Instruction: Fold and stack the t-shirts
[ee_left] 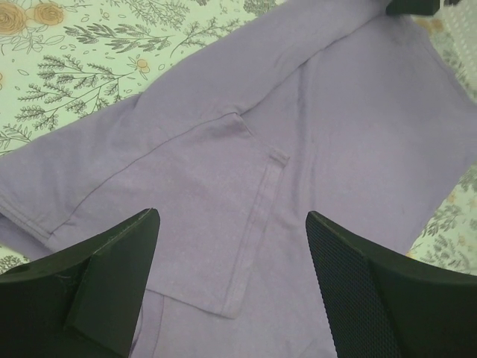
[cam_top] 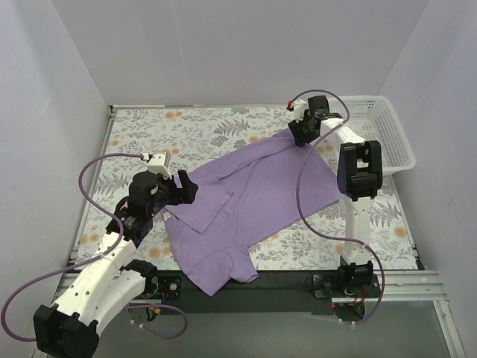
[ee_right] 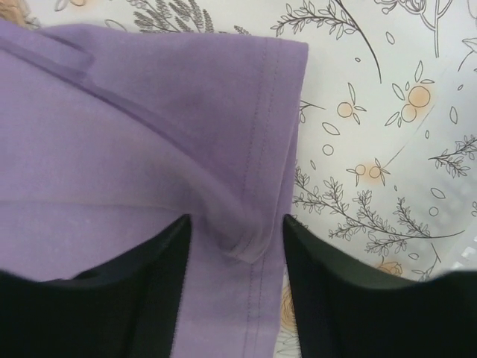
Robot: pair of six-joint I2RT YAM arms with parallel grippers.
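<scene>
Right pincer point(ee_right: 237, 246) is straddling the shirt point(cam_top: 261, 194) hem at its far-right corner. Jaws are part-closed with a pucker of cloth bunching between them, so I'm reading that as gripping the hem. Left pincer point(ee_left: 231, 287) is hovering wide open, holding nothing, over the near-left part where one flap is lying folded onto the body. Shirt is lying mostly flat on the surface point(cam_top: 186, 127), long axis running diagonally near-left to far-right, near end drooping over the front edge. Each arm is sitting at its own end of that axis. From the right pincer the cloth is lying toward the bases, so I'm guessing the next fold is bringing the far corner back along the axis. Basket point(cam_top: 384, 138) is sitting near the right pincer, apart from the shirt.
</scene>
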